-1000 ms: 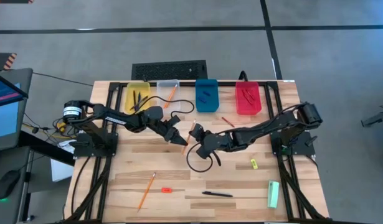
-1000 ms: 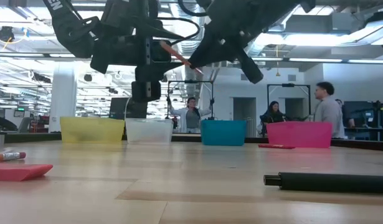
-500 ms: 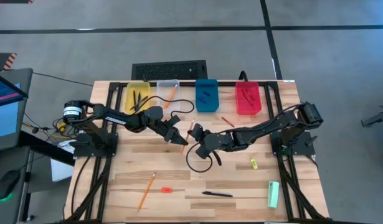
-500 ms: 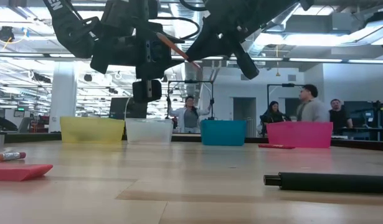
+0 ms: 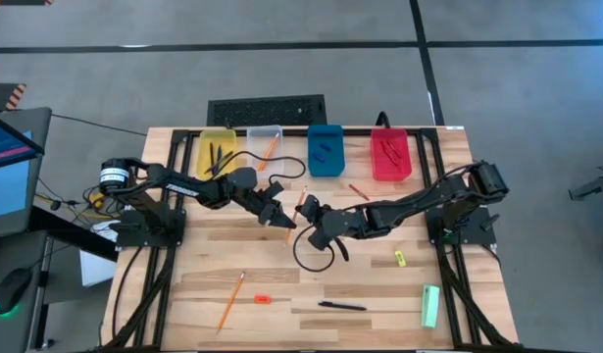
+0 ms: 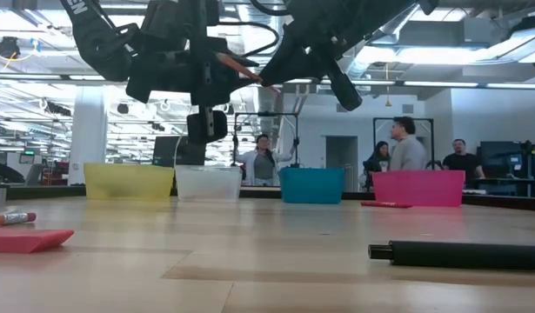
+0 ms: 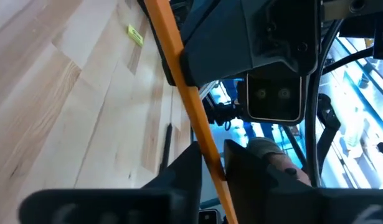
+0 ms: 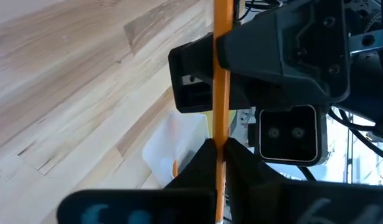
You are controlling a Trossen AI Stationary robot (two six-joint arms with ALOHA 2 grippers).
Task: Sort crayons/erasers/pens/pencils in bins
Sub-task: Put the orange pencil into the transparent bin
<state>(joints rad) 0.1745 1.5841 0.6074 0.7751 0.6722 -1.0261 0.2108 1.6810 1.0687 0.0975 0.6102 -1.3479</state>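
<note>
Above the middle of the bench (image 5: 379, 294), both grippers meet on one orange pencil (image 5: 298, 210). The right gripper (image 5: 309, 214) has its jaws closed on one end of it, and the left gripper (image 5: 285, 220) has its jaws drawn narrow around the other end; each wrist view shows the stick running between that arm's fingers.

Four bins stand in a row along the far edge:
- yellow bin (image 5: 217, 153), with dark pens (image 5: 219, 155) inside; their count cannot be told
- clear bin (image 5: 264, 147), with one orange pencil (image 5: 269, 149)
- blue bin (image 5: 326, 150), with blue erasers (image 5: 324, 152)
- red bin (image 5: 390, 155), with reddish crayons (image 5: 389, 150)

Loose on the bench:
- one crayon (image 5: 357, 191) just in front of the gap between the blue and red bins
- one pencil (image 5: 230, 299) near the front left
- one red-orange eraser (image 5: 263, 298) beside that pencil
- one black pen (image 5: 342, 306) near the front edge
- one yellow eraser (image 5: 400, 258) toward the right side
- one pale green bar (image 5: 431, 305) near the front right corner
</note>
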